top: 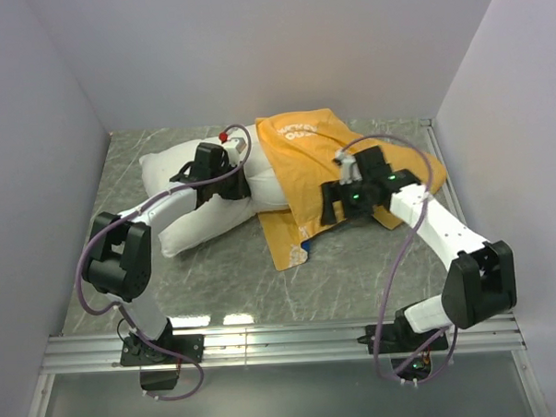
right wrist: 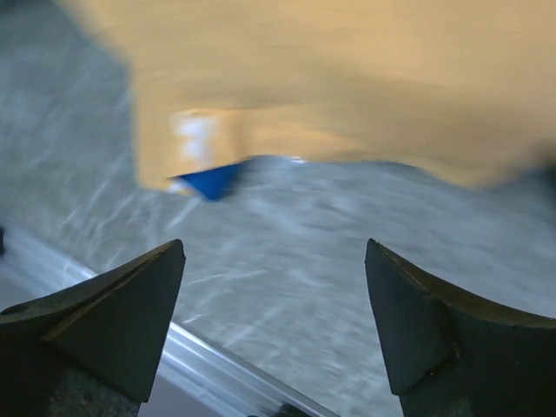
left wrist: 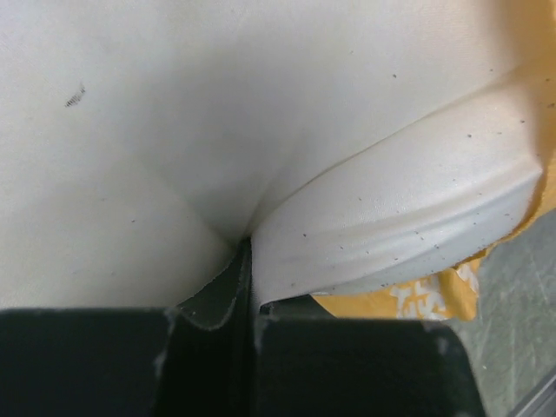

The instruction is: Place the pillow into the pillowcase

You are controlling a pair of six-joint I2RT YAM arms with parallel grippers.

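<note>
Pillow (top: 191,221) lies left of centre on the table (top: 216,276), its right end tucked into the pillowcase (top: 304,166).

The orange case is spread to the right and far side. It drapes over the pillow's right end, and the left wrist view shows orange under that end too, so the mouth seems to wrap it; most of the pillow is outside. A blue corner (right wrist: 213,178) peeks out at the case's near edge. The left gripper (left wrist: 246,304) is pinched tight on a fold of the pillow's cover. The right gripper (right wrist: 274,261) hangs over bare table near that edge, its jaws wide apart and holding nothing. The risk is that with nothing pinning the case, a push from the left could slide the case along or bunch its mouth shut. The thin pinch could also slip off the soft cover.
</note>
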